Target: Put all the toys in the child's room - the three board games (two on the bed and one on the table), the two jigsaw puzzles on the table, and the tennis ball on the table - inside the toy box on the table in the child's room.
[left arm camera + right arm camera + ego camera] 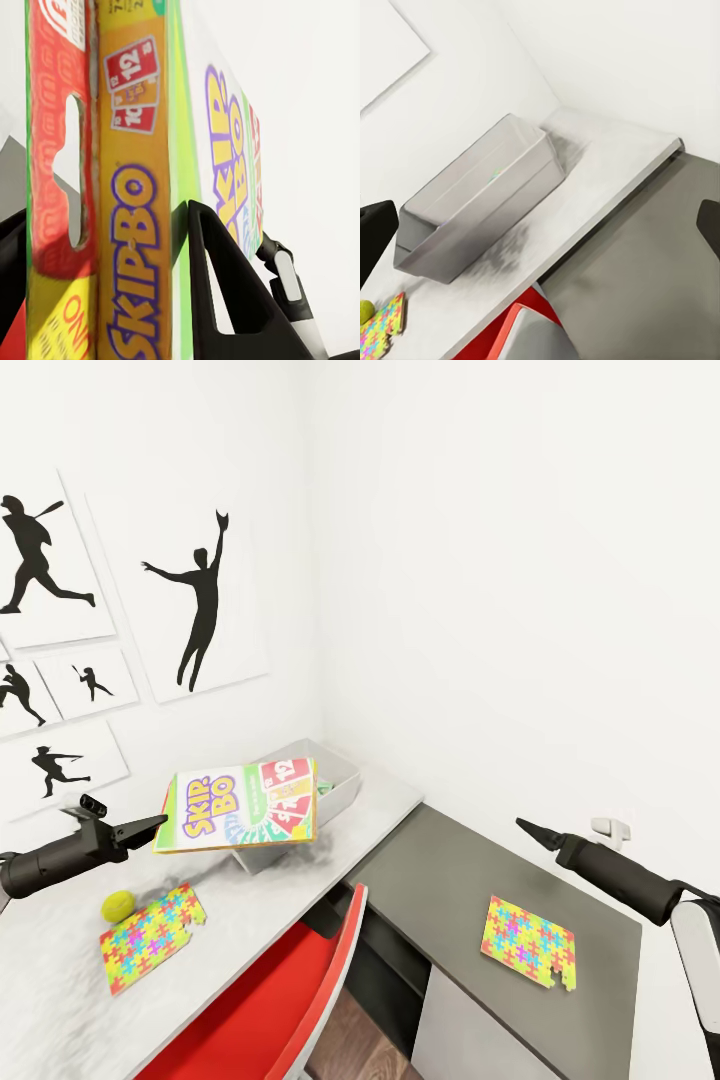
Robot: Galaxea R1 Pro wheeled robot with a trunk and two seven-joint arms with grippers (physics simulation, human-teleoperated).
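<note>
A Skip-Bo board game (240, 805) hangs level over the near end of the grey toy box (338, 775) on the light desk top (60, 1000), clamped by its short edge in the left gripper (160, 823), apparently to be lowered in. The box's floor is largely hidden behind it. The right gripper (522, 823) hovers empty over the dark top; whether its fingers stand apart cannot be told.
</note>
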